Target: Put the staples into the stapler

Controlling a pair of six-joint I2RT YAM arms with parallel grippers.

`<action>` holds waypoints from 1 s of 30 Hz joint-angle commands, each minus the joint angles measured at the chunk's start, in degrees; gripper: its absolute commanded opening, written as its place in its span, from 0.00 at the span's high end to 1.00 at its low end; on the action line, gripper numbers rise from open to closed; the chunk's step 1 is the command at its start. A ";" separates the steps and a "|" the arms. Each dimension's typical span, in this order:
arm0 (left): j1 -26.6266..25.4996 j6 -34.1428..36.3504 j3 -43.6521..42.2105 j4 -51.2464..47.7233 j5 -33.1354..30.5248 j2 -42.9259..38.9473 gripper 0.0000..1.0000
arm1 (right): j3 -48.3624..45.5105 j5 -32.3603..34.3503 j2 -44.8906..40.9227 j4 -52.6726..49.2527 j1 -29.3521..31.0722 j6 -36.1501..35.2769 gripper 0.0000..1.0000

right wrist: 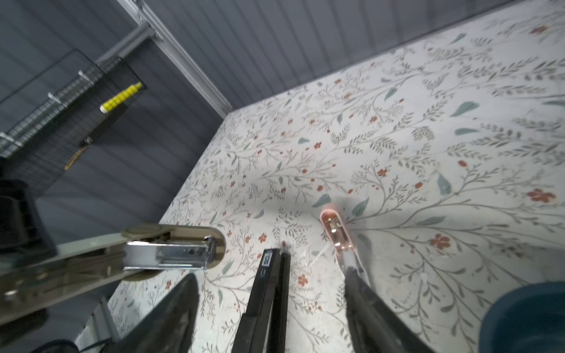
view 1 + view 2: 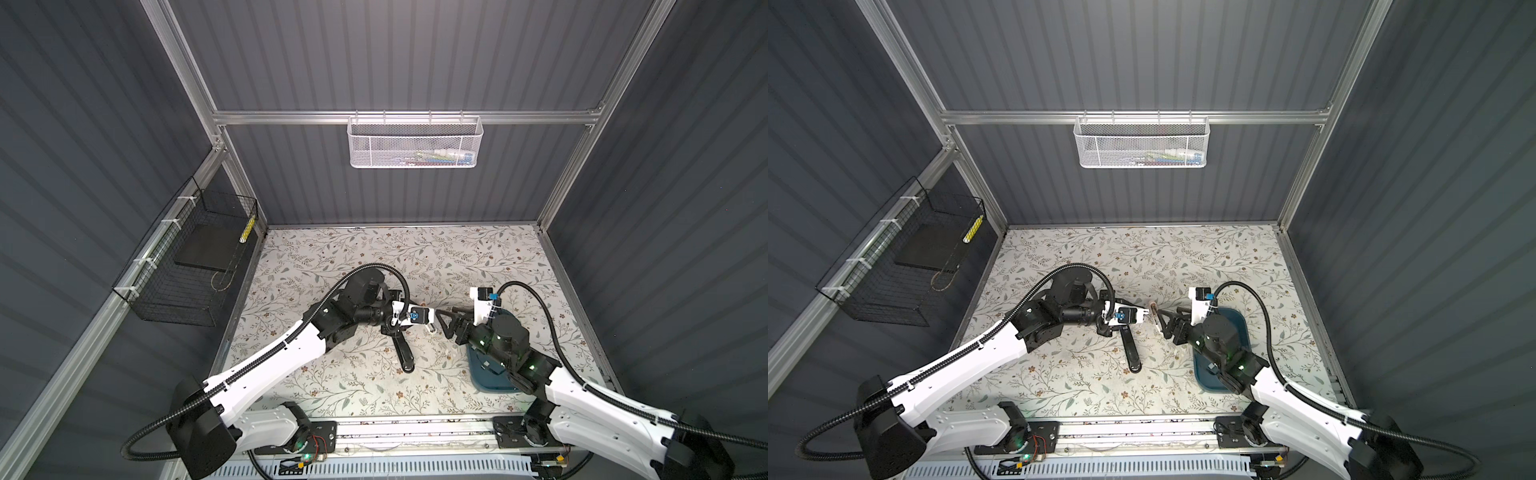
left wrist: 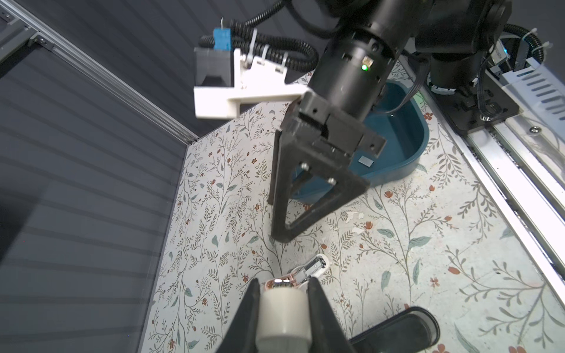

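I am looking down on the table (image 2: 332, 257), and my left gripper (image 3: 283, 293) is clamping the cream rear end of the stapler (image 3: 282, 318) near the middle of it. The pink-lined stapler (image 1: 335, 227) is a separate one lying on the table, and the shiny magazine (image 1: 171, 253) of the one I hold is lying exposed. My right gripper (image 2: 444, 322) is hovering just at 3 o'clock of the stapler's nose. Its fingers are spread wide, with nothing between them that I can make out.

The staples (image 3: 366, 161) are lying as one small grey strip, flat on the floor of the teal tray (image 3: 406, 165). The tray is sitting at about 4 o'clock on the table, partly under my right arm.

I am judging the strip to be very light and stiff along its length, yet brittle: glued staples are apt to snap apart if bent or squeezed hard. It is also smooth metal lying flush, so it is likely to skate. I am planning to take it across its two long sides at mid-length, pads square and pressure gentle, perhaps nudging it against the tray wall first.
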 commanded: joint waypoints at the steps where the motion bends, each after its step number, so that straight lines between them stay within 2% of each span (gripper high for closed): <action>1: 0.34 -1.06 0.46 -0.16 3.88 1.11 1.00 | -3.18 3.41 -4.13 -0.53 -0.14 -8.18 0.13; 6: 0.34 4.18 2.15 -6.30 12.06 2.96 1.00 | -11.96 -2.22 -10.07 12.96 -0.05 -16.63 0.09; 11: 0.29 7.50 2.49 -9.10 17.15 4.09 1.00 | -13.70 -8.86 -13.42 14.31 0.29 -21.22 0.08; 14: 0.25 8.03 3.07 -10.48 18.41 4.58 1.00 | -13.70 -13.58 -12.57 15.53 1.11 -22.95 0.06; 16: 0.26 8.66 3.27 -11.24 19.55 4.75 1.00 | -14.34 -19.35 -10.71 18.70 2.14 -25.15 0.03; 18: 0.25 9.26 3.50 -12.05 20.23 4.93 1.00 | -13.96 -19.13 -8.99 19.47 3.44 -25.98 0.04; 22: 0.25 10.41 3.70 -13.39 22.06 5.28 1.00 | -11.02 -17.46 -5.82 15.92 5.35 -28.00 0.14; 25: 0.25 10.94 3.79 -13.52 24.00 5.81 1.00 | -10.29 -16.52 -3.52 16.90 7.90 -30.45 0.20; 30: -0.17 11.16 4.03 -13.83 25.86 6.84 1.00 | -8.95 -13.48 0.00 18.51 12.70 -33.87 0.24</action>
